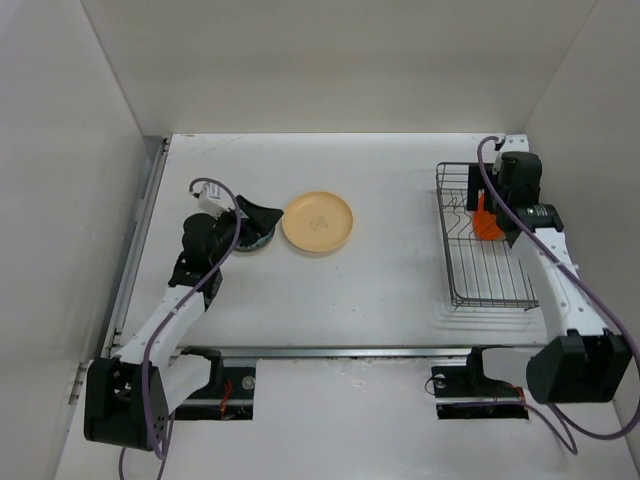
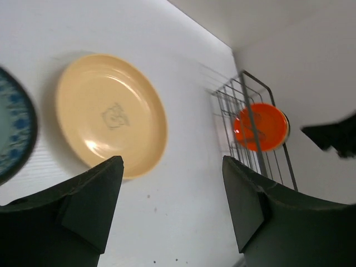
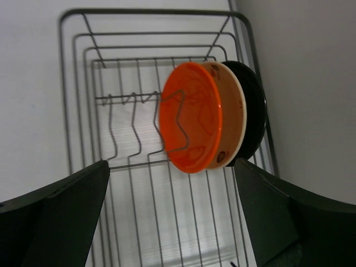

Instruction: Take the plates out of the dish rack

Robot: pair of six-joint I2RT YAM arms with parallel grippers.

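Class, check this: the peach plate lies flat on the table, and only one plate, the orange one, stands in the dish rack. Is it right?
Wrong count. The peach plate lies flat on the table, but three plates stand in the dish rack: the orange plate, a beige plate and a dark plate behind it, as the right wrist view shows.

No text readable; peach plate [image 2: 83, 94] bears a faint, perhaps stamped mark
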